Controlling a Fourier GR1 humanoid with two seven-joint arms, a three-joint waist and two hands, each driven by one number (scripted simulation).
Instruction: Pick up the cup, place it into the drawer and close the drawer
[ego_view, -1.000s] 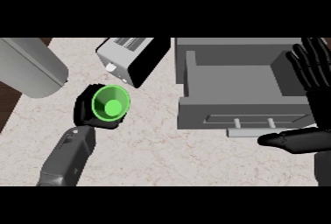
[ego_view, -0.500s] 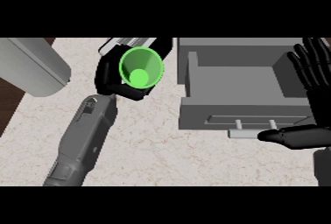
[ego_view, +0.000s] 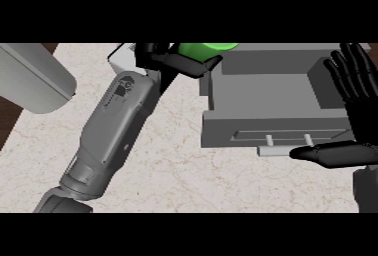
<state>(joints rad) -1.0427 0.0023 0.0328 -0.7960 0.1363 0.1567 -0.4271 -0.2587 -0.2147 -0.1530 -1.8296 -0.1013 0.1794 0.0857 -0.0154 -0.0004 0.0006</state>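
The left hand (ego_view: 176, 59) is curled round the green cup (ego_view: 204, 48), holding it at the far left corner of the open drawer (ego_view: 275, 117). The right hand (ego_view: 353, 95) rests by the drawer's right side – fingers straight, thumb apart

Left hand (ego_view: 179, 61) reaches far forward, fingers curled; right hand (ego_view: 353, 95) rests open, fingers up.

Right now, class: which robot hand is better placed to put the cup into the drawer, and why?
Left. The left robot hand already grips the green cup beside the open drawer; the right robot hand rests open.
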